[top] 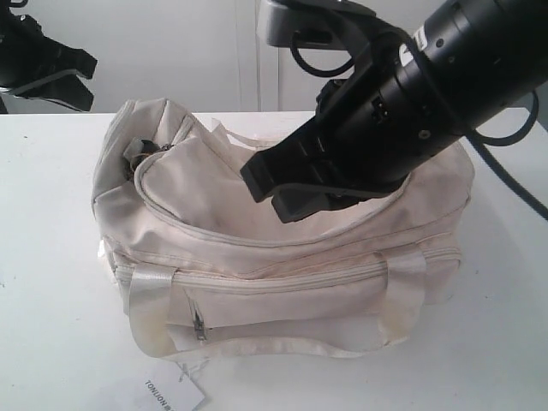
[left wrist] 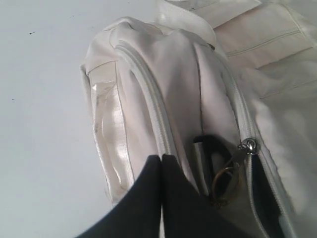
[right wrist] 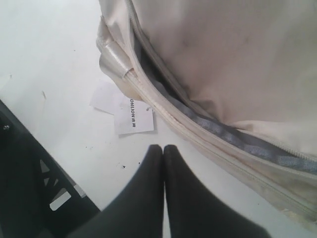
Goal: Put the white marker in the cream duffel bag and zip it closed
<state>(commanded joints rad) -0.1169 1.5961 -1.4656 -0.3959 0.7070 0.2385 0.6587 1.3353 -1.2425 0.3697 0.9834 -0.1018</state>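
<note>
- Closing the curved zip looks like the step in hand: the right fingers (right wrist: 156, 166) are pressed together with nothing between them, hanging over the flap of the cream duffel bag (top: 257, 257)
- The left fingers (left wrist: 154, 173) are likewise shut and empty, near the zip slider (left wrist: 248, 146) and its ring pull (left wrist: 225, 179) at the bag's end
- To zip well, they should part, pinch that ring and draw it along the track while the other arm steadies the fabric
- The grey zip track (right wrist: 223, 133) gapes over dark lining, so the bag is not yet closed
- The white marker shows in no view; it may lie inside, but I cannot tell
- The right arm hides much of the flap, and the paper tag (right wrist: 133, 116) on the counter (top: 51, 300) is cut off in the exterior view
</note>
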